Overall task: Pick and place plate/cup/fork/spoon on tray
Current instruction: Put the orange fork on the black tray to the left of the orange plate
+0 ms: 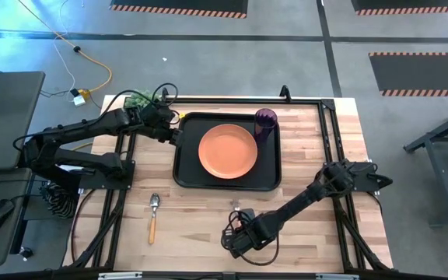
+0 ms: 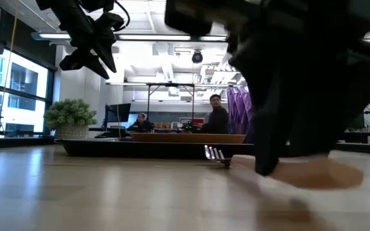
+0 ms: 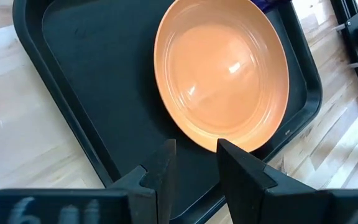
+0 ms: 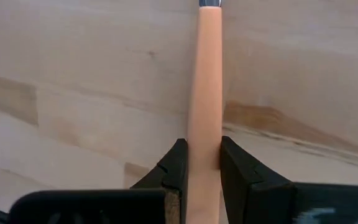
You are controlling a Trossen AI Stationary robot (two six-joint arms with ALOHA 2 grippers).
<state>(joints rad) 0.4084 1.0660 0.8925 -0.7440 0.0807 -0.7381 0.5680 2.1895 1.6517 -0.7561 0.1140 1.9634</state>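
In the high view the black tray [image 1: 185, 167] with rounded corners and a raised rim sits in the upper middle of the frame on the pale wooden surface [image 1: 302, 187]. The round orange plate [image 1: 228, 151] with a shallow rim lies inside it, and the dark purple translucent cup [image 1: 265, 122] stands upright at the tray's upper right corner. The spoon [image 1: 153, 216], silver bowl and light wood handle, lies on the surface below the tray's lower left corner, bowl end toward the tray and apart from it. The fork [image 4: 205, 93] is held just above the surface below the tray, lower centre of the frame; in the right wrist view its smooth orange-wood handle runs up between the right gripper [image 4: 199, 163] fingers, which are clenched against both sides of it. In the low view the tines [image 2: 214, 154] show at centre, just above the surface. The left gripper [image 3: 192, 163] hangs over the tray's left edge, its fingers parted with nothing between them.
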